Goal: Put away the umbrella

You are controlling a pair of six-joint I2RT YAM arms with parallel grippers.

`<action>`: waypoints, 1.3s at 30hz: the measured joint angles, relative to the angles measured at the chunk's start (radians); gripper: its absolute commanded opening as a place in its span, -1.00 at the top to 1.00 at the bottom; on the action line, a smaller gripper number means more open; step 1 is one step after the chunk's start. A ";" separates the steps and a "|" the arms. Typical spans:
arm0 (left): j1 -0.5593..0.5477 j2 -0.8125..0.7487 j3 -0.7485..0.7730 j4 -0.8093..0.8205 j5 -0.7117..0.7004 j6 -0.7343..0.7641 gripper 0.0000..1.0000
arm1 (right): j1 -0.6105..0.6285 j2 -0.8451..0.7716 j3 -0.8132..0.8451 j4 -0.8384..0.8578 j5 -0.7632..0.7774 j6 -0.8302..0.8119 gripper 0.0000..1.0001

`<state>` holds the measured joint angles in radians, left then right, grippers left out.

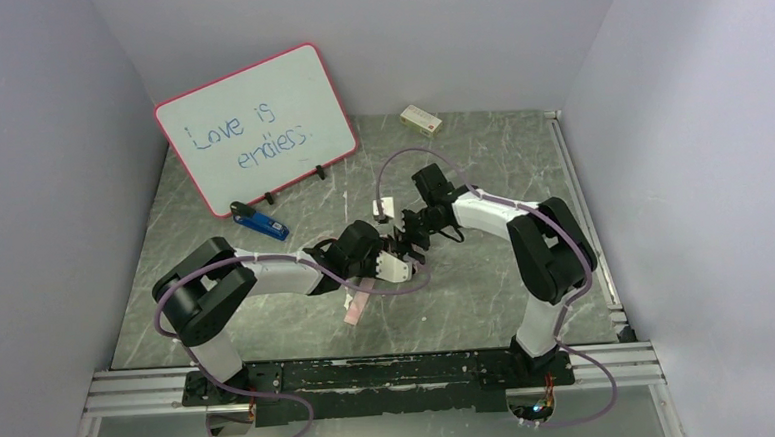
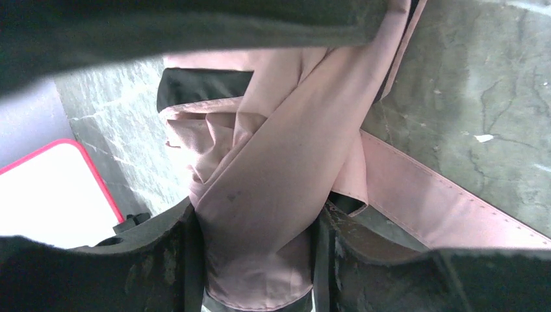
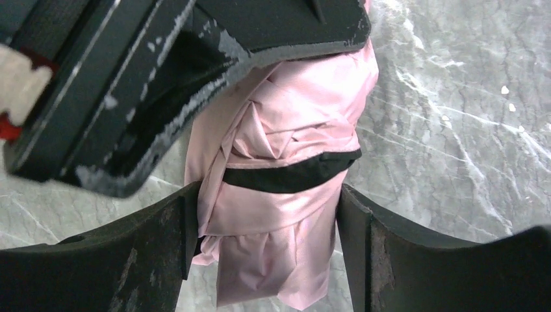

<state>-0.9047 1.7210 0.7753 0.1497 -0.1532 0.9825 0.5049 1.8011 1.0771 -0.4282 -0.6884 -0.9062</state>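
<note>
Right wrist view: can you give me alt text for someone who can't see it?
The right gripper has the folded pink umbrella between its two black fingers, a black band crossing the fabric. A scuffed black finger of the left gripper covers the umbrella's upper end, with grey marbled table behind.

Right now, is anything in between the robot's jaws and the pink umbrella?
No, nothing that I can see. The umbrella is folded up, and its pink cloth sits right between the left jaws, touching them on both sides, and between the open right jaws.
</note>
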 measured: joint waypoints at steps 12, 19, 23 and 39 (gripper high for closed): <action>0.001 0.000 0.000 0.000 0.000 -0.014 0.90 | -0.027 0.019 0.006 0.013 -0.077 0.007 -0.45; 0.001 -0.002 0.000 0.000 0.000 -0.013 0.90 | -0.025 0.046 0.019 0.016 -0.062 0.053 0.17; 0.001 -0.010 -0.010 0.010 0.001 -0.014 0.90 | -0.025 0.054 0.030 0.015 -0.055 0.084 0.54; 0.013 -0.138 -0.058 -0.073 0.051 -0.121 -0.52 | 0.019 0.067 0.058 0.014 -0.011 0.114 0.83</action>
<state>-0.8921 1.5833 0.7177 0.0765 -0.1024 0.8619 0.5240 1.8683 1.1351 -0.4137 -0.6991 -0.7921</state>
